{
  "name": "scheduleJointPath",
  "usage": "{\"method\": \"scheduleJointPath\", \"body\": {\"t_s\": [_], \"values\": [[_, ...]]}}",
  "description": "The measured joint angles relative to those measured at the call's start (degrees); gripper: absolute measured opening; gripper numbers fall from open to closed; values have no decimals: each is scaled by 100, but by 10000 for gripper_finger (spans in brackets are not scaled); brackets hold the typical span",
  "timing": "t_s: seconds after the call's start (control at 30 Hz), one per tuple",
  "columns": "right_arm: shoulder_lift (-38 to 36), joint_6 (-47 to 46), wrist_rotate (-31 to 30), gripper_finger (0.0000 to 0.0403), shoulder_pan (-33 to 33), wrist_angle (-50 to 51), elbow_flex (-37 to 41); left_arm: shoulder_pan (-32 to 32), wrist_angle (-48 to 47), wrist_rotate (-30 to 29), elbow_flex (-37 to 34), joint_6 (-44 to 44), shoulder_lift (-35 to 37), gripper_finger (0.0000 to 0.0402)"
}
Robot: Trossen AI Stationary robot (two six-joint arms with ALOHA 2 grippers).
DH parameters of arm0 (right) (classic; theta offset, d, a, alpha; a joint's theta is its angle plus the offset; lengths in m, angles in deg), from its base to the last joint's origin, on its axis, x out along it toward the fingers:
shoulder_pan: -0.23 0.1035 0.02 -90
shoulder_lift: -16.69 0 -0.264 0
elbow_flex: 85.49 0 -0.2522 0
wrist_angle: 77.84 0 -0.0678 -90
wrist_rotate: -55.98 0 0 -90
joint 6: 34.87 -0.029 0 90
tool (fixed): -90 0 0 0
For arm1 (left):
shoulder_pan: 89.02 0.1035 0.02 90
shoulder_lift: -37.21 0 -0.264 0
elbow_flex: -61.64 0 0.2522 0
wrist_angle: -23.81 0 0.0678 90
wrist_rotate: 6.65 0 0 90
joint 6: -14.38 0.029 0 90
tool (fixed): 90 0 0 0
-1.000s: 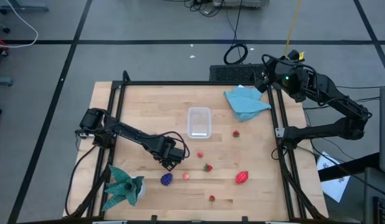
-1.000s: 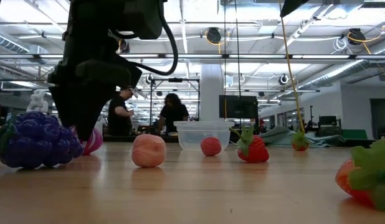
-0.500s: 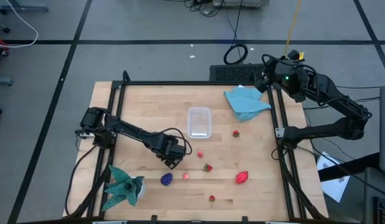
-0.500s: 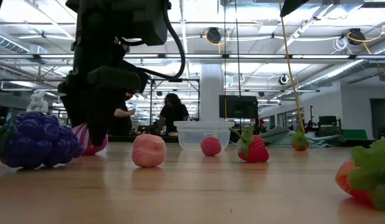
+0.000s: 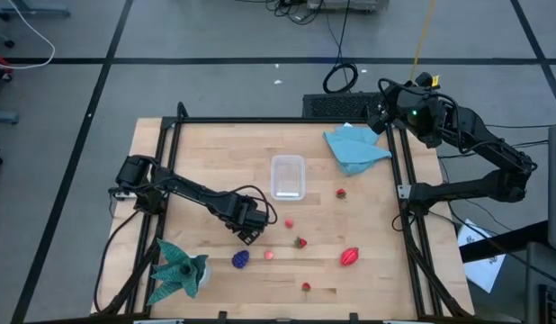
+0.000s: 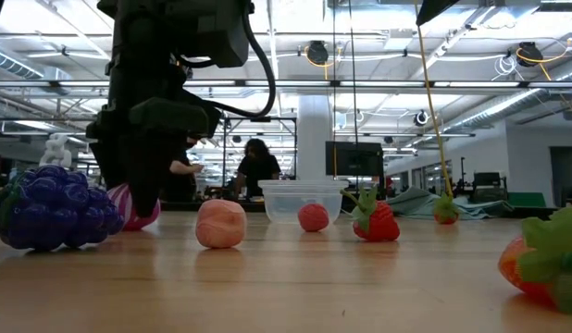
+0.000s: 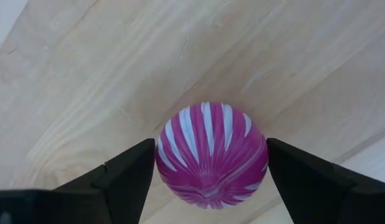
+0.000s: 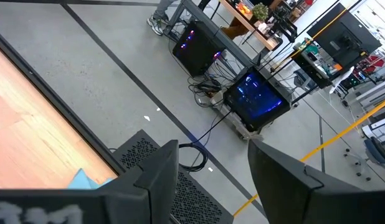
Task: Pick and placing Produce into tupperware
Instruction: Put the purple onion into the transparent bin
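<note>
Left gripper (image 7: 208, 171) is low over the table (image 5: 206, 153), fingers spread just wider than the pink-and-white striped fruit (image 7: 211, 152) that sits between them. From the wrist view we cannot tell whether either finger touches it; we judge it straddled, not yet clamped. The fruit is round, so no long axis constrains the grasp.

Just beside this gripper, toward the table's near edge, lie the purple grape cluster (image 5: 240, 259) and a pale pink fruit (image 5: 268, 255). A little farther out to its right are a small red ball (image 5: 289, 224) and a strawberry (image 5: 300, 241); well beyond, the oval red fruit (image 5: 350, 257), another strawberry (image 5: 306, 287) and one more (image 5: 341, 193).

The tupperware (image 5: 288, 176) stands up-table and to the right of the left gripper, apart from it, and appears empty. We judge the coming move as close, lift, carry that way.

Right gripper (image 8: 211, 180) waits off the far right corner, above the light blue cloth (image 5: 354, 148), fingers apart, holding nothing. The left arm is clearly nearer.
</note>
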Motion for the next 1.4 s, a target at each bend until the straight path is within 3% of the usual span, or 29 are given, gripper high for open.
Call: {"method": "scheduleJointPath", "body": {"t_s": [0.33, 0.77, 1.0, 1.2, 1.4], "values": [[0, -2, 0, 183, 0, 0, 0, 0, 2, -2, 0, -13, 0, 235], [0, -4, 2, 183, 0, 0, 2, 0, 46, -44, 4, -84, 0, 269], [0, -3, 2, 183, -1, 0, 2, 0, 136, -171, 7, -130, 381, 271], [0, -2, 4, 183, -2, -38, 2, 103, 562, -525, 7, -20, 1027, 271], [0, -2, 4, 183, -2, -202, 2, 596, 1736, -931, 9, 945, 1597, 271]]}}
